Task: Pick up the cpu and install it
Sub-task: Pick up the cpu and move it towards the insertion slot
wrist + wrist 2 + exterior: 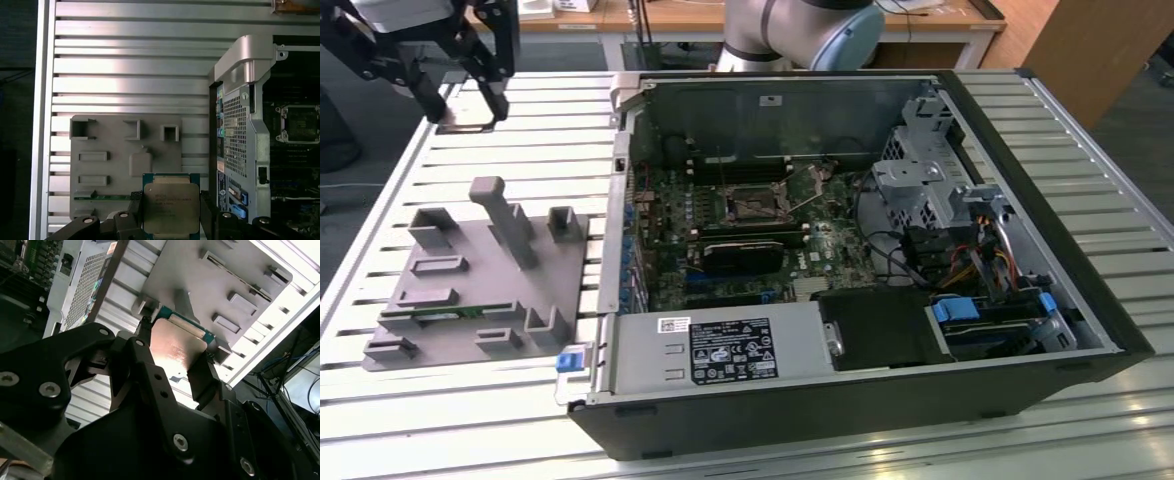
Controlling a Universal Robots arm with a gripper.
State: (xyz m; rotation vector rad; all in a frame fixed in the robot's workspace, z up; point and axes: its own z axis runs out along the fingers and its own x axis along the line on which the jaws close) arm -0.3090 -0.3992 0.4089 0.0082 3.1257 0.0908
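Note:
The cpu [170, 206] is a flat square chip with a silver-grey metal top and a green rim. My gripper [170, 212] is shut on it, with one black finger on each side edge. In the second wrist view the cpu [175, 347] shows its shiny face between the fingers [202, 377]. In the exterior view my gripper [460, 100] hangs high at the far left, above the slatted table and beyond the grey fixture tray [467, 285], holding the cpu [464, 124] level. The empty socket [750, 205] sits on the motherboard inside the open computer case [854, 400].
The grey fixture tray [125, 165] has upright posts and slots, and a green memory stick [100, 197] lies in one of them. The case's raised metal wall [240, 125] stands between the tray and the motherboard. Cables and drive cages [947, 200] fill the case's right side.

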